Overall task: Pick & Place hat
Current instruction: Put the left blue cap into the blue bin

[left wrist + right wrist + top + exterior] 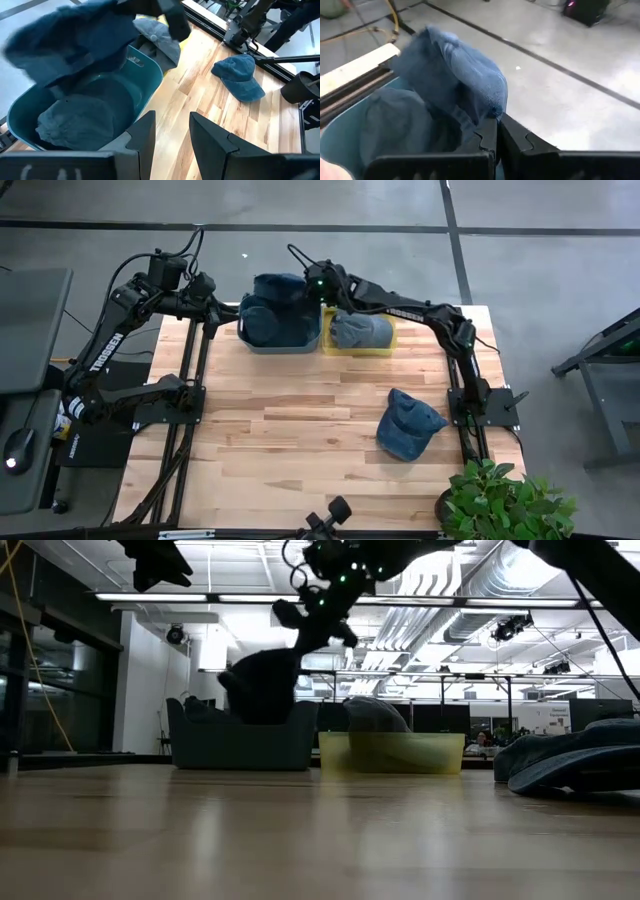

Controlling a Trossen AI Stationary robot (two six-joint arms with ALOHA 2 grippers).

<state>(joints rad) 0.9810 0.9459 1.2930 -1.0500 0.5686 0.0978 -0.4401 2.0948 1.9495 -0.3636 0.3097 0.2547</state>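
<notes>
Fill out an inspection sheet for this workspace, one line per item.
Surface: wooden table, light planks, bare in the middle.
Job's things: blue hat pinched in the right claw above the teal bin, which already holds another hat; grey hat in the yellow bin; loose blue hat on the table near the right edge.
Clutter: nothing seen.
Grippers: right claw shut on the blue hat; left claw partly open, empty, beside the teal bin.
Cables: black wires looped on the left arm.
Surroundings: potted plant at a table corner; concrete floor.
</notes>
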